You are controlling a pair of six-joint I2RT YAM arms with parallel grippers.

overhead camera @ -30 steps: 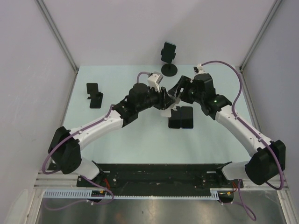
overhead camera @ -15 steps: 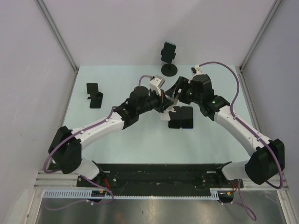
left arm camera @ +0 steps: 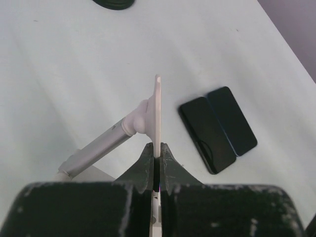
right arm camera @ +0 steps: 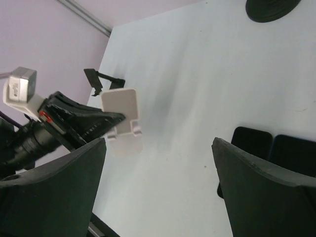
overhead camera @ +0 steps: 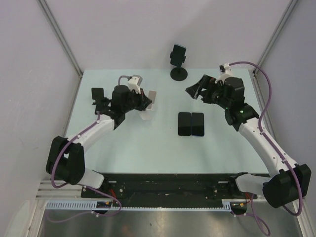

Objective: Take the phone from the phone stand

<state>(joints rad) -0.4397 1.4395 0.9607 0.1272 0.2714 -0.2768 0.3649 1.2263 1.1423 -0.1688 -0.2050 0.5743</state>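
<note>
Phones lie flat on the table [overhead camera: 148, 143], side by side and touching: a black phone [overhead camera: 184, 123] and a bluish phone [overhead camera: 197, 123], both well apart from the white stand [overhead camera: 149, 102]. The left gripper [left arm camera: 157, 153] pinches that stand's thin back plate edge-on, fingers pressed tight against it. The right gripper [overhead camera: 195, 88] hangs spread wide above the table, near the phones and touching neither.
</note>
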